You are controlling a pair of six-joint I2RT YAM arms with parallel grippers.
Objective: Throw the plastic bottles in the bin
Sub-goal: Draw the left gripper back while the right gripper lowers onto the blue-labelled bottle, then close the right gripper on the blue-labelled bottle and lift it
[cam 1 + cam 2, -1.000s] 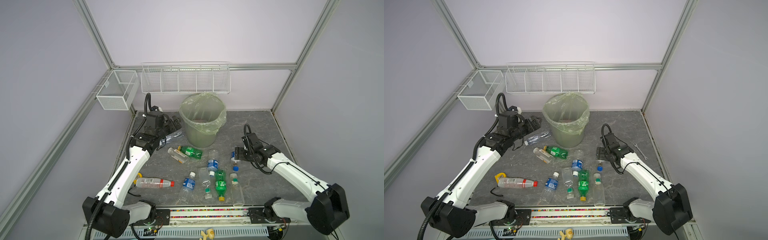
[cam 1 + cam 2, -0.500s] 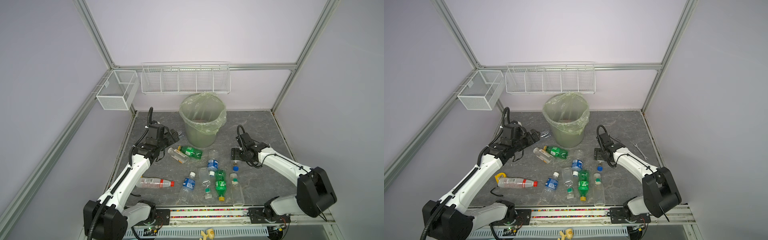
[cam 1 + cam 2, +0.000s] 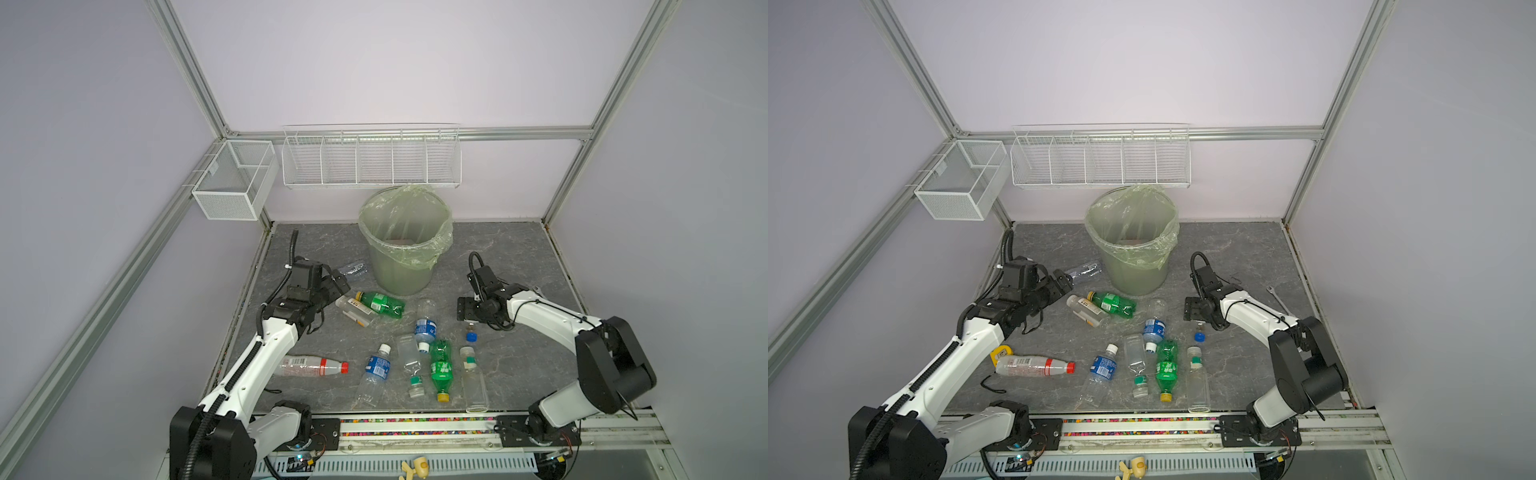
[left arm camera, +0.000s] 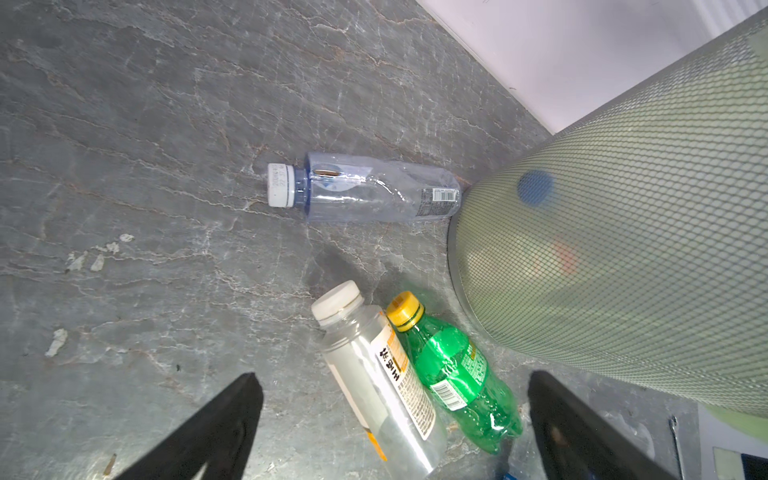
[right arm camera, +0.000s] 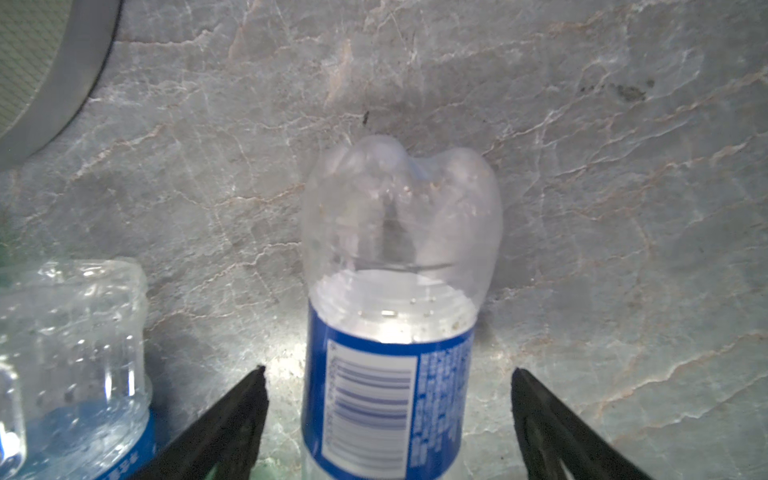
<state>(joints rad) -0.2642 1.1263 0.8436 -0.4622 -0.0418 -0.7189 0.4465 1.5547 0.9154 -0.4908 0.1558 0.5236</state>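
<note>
Ten plastic bottles on the grey floor, sorted by kind as follows.

Two green bottles point(image 3: 380, 302) point(image 3: 440, 368), both with yellow caps.
Three blue-label bottles point(image 3: 424, 328) point(image 3: 377, 368) point(image 5: 386, 374), all clear.
Two clear bottles with a green neck band point(image 3: 407, 357) point(image 3: 475, 384).
One red-label bottle point(image 3: 311, 367) with a red cap.
One yellow-label bottle point(image 3: 352, 308) with a white cap.
One bluish clear bottle point(image 3: 354, 268) with a white cap.

One bin point(image 3: 399, 274); number of bottles inside not possible to tell.
Two white wire baskets point(image 3: 232, 187) point(image 3: 370, 166) on the walls.
One small wrench point(image 3: 1277, 296).
</note>
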